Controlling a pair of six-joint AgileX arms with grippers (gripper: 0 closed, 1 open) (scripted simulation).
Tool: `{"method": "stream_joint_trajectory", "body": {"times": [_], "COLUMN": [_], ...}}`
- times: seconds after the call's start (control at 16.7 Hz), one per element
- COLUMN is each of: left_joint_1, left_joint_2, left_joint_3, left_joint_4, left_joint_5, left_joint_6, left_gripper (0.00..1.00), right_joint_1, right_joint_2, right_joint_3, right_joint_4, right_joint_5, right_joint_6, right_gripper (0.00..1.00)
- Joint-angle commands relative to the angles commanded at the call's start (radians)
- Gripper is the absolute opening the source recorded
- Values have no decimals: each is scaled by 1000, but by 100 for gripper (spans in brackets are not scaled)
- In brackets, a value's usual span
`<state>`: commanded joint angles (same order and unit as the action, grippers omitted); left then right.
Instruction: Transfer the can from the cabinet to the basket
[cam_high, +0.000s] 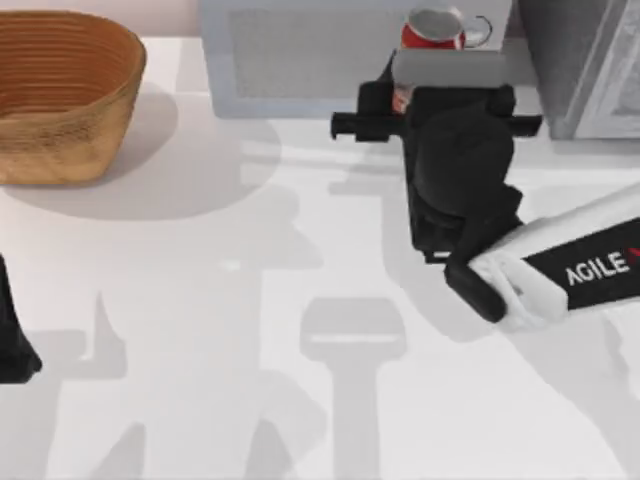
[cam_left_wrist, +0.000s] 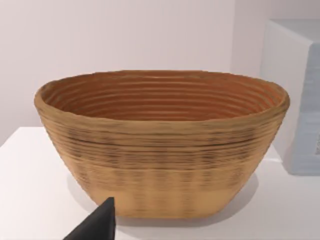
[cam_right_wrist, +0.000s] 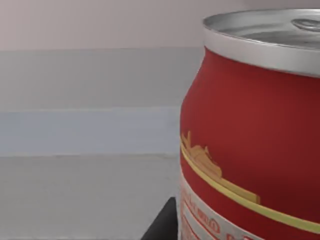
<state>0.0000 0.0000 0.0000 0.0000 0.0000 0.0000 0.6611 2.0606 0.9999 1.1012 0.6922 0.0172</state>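
Observation:
The red can with a silver top is upright at the back of the table, just left of the dark grey speckled cabinet. My right gripper reaches it from the front and is shut on it. Up close in the right wrist view, the can has a black fingertip against its side. I cannot tell whether the can rests on anything. The tan wicker basket stands at the back left, and the left wrist view faces its wall. My left arm is parked at the left edge.
A pale boxy unit with a meshed panel stands at the back between basket and cabinet; its side is in the left wrist view. The white tabletop spreads open in front.

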Motion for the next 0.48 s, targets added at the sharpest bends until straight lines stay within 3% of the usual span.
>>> {"method": "stream_joint_trajectory", "body": {"times": [0.48], "left_joint_1": [0], "left_joint_2": [0], "left_joint_3": [0], "left_joint_4": [0], "left_joint_5": [0], "left_joint_6": [0], "left_gripper": [100], "right_joint_1": [134], "right_joint_2": [414], "right_joint_3": [174], "right_joint_4": [189], "right_joint_5": [129], "right_joint_6": [2], "right_gripper": [0]}}
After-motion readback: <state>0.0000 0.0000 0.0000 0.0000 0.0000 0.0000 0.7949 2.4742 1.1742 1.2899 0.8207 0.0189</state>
